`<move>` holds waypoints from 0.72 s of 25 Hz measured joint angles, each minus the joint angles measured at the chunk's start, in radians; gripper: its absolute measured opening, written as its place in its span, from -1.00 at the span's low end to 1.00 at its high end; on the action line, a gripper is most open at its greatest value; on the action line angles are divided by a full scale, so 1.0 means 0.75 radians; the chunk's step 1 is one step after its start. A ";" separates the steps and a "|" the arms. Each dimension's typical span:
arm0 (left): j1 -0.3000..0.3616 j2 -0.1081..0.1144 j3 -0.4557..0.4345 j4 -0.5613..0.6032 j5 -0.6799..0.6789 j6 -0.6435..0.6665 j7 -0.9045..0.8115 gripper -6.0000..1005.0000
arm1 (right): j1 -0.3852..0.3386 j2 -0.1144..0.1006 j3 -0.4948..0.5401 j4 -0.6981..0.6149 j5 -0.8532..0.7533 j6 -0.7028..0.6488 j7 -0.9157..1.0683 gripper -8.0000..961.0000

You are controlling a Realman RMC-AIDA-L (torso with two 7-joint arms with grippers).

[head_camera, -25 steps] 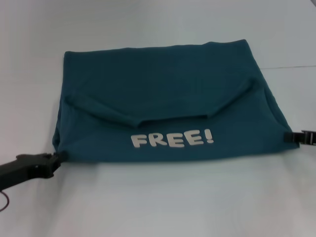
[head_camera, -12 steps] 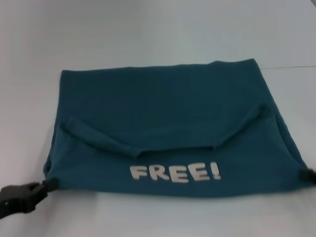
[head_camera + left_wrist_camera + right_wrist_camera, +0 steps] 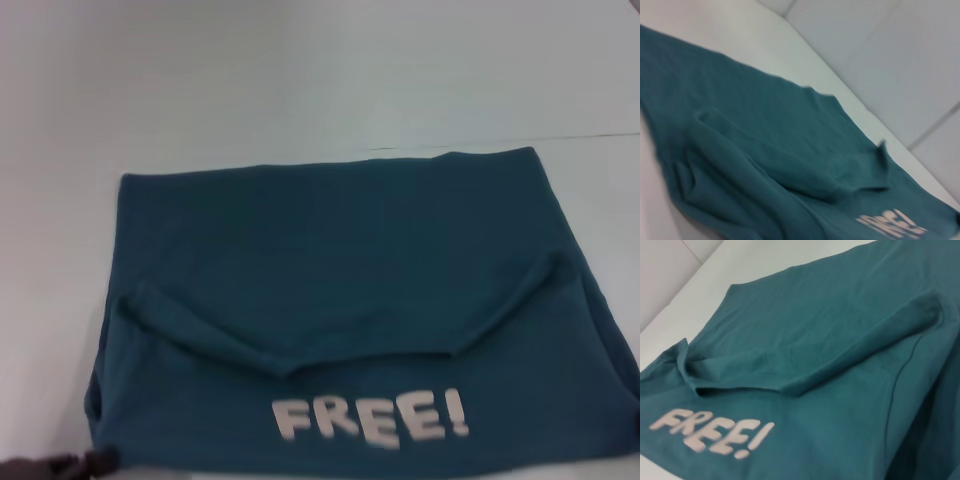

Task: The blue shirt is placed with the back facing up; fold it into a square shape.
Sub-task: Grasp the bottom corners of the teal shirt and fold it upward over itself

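The blue shirt lies on the white table, folded, with both sleeves folded in and a white "FREE!" print near its near edge. My left gripper sits at the bottom left of the head view, shut on the shirt's near left corner. The left wrist view shows the shirt and a dark tip of my right gripper at the shirt's other near corner. The right wrist view shows the shirt and its print, with some table and wall behind.
The white table extends beyond the shirt's far edge. A thin dark seam line runs across the far right. In the left wrist view a pale tiled wall rises behind the table's edge.
The shirt has slid toward me across the table, pulled by its two near corners. The left gripper has dropped to the picture's bottom edge and the right gripper has left the head view.
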State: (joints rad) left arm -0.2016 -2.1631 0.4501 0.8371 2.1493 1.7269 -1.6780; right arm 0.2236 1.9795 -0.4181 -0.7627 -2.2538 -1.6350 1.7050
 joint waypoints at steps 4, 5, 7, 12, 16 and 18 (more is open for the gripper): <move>0.013 -0.002 -0.021 0.001 0.069 0.073 0.027 -0.92 | -0.032 0.001 0.015 -0.001 -0.003 -0.047 -0.030 -0.93; 0.014 -0.002 -0.023 0.001 0.077 0.080 0.030 -0.92 | -0.040 0.001 0.017 -0.001 -0.005 -0.058 -0.039 -0.93; 0.020 -0.002 -0.033 0.001 0.111 0.119 0.050 -0.92 | -0.056 0.001 0.020 -0.001 -0.007 -0.073 -0.051 -0.93; 0.022 -0.002 -0.036 -0.001 0.177 0.186 0.057 -0.92 | -0.086 -0.003 0.024 -0.002 -0.008 -0.111 -0.055 -0.93; 0.011 0.003 -0.070 0.004 0.189 0.234 0.055 -0.91 | -0.080 -0.012 0.075 -0.003 -0.007 -0.126 -0.055 -0.93; -0.018 0.013 -0.107 0.006 0.182 0.239 0.047 -0.91 | -0.051 -0.019 0.128 -0.004 -0.005 -0.113 -0.056 -0.93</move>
State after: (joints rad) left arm -0.2151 -2.1536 0.3699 0.8419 2.2859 1.9061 -1.6425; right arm 0.1855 1.9655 -0.3223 -0.7655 -2.2575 -1.7195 1.6632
